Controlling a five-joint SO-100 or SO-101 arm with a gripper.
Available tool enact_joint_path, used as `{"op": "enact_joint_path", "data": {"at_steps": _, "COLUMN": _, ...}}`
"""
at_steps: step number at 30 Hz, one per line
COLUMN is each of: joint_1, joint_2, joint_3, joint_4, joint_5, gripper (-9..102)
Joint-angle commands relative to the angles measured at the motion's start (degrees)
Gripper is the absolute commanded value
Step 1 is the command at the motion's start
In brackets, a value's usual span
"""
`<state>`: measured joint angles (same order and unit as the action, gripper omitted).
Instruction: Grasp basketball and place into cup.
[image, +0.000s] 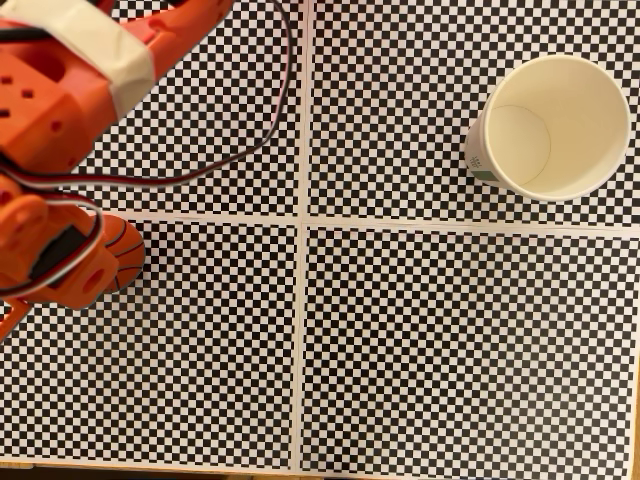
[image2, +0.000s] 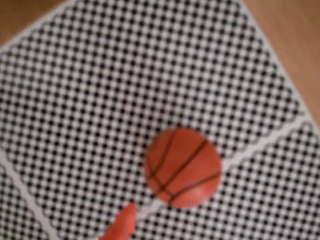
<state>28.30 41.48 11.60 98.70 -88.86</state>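
Jaws' state not readable: just one orange fingertip (image2: 124, 220) visible in the wrist view, apart from the ball.

Small orange-red toy basketball with black seams (image2: 183, 167) lying on the black-and-white checkered mat (image: 450, 340), beside a white dividing stripe (image: 303, 240) in the wrist view; in the fixed view, same basketball (image: 124, 255) half hidden under the boxy orange arm (image: 50, 110) at the left edge; white paper cup with cream inside (image: 555, 125) upright, well apart from the basketball, toward the upper right; small green mark on the cup's outer side.
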Motion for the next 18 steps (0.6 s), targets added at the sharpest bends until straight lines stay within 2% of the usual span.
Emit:
{"op": "enact_joint_path", "data": {"at_steps": 1, "joint_1": -0.8, "joint_2": -0.1, "joint_3": -3.1, "joint_4": 0.1, "joint_5": 0.5, "gripper": 57}}
{"op": "enact_joint_path", "data": {"at_steps": 18, "joint_1": -2.5, "joint_2": -7.6, "joint_3": -9.8, "joint_4": -0.2, "joint_5": 2.3, "gripper": 55}}
